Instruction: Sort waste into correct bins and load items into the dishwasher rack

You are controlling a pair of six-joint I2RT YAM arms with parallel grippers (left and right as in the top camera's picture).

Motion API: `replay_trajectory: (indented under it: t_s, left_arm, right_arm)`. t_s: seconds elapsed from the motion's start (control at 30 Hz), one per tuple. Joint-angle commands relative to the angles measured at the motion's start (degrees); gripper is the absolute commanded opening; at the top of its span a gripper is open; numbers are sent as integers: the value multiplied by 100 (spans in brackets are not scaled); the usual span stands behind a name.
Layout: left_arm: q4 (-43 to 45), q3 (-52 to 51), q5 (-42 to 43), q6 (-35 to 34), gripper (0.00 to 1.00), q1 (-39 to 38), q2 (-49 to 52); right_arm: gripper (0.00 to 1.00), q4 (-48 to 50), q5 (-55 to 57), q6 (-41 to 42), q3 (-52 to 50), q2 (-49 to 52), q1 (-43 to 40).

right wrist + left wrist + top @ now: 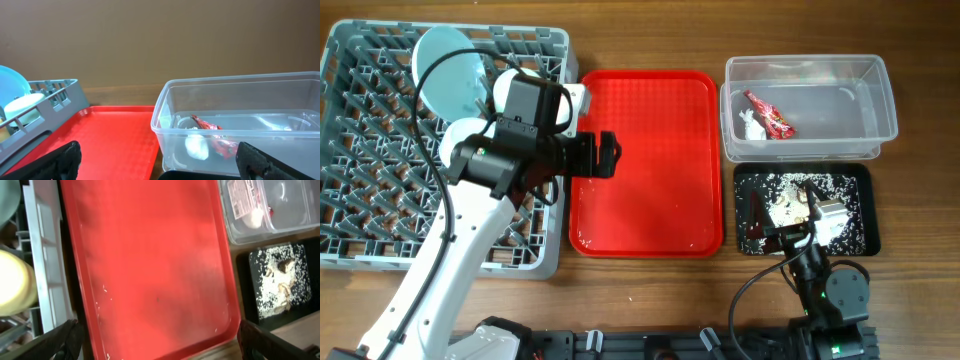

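From above, the grey rack (360,180) sat on the left side of the table (650,30). A blue plate (445,70) stood in the back part of the rack. A red tray (650,170) lay just beside the rack. The left gripper (610,155) hung over the left edge of the red tray. On the right was a clear tub (805,62). A red wrapper (770,115) and a white paper scrap (752,125) lay inside it, touching each other. In front of the tub lay a black tray (870,215) with white crumbs (825,185) on it. The right gripper (805,210) hung over the black tray.

In the left wrist view, the left gripper's fingers (60,340) were spread wide apart and held nothing. The red tray lay under them. A yellow cup (15,282) sat in the rack at the left edge. The tub and the crumbs on the black tray showed on the right.

In the right wrist view, the right gripper's fingers (265,160) were spread wide too and held nothing. They pointed at the tub. The wrapper and the paper scrap lay on the bottom of the tub. A pale bowl (20,107) and the blue plate stood in the rack on the far left.
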Motion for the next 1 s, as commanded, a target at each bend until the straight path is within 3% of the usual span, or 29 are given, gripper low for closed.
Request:
replay_trajectory:
  t_s: [0.0,0.13,0.37,0.47,0.97]
  left_arm:
    - [37,-376,44,-48,100,-208,-595]
    - [931,-1351,46,-48,100,-214,-1283]
    - [5305,-4142,46,-50,100,2,-2785]
    - [6590,-4933,48,-50,100,267,-3512]
    - [6113,-6363,284,-48,100,1714,-5779]
  right_arm:
    - [100,13,7,-83,-7,-59,22]
    - [100,13,7,-83,-7,-59,22]
    - [100,13,7,-85,-7,-57,24]
    - [100,13,7,-83,-7,-57,22]
    - [100,13,7,-85,-7,-57,24]
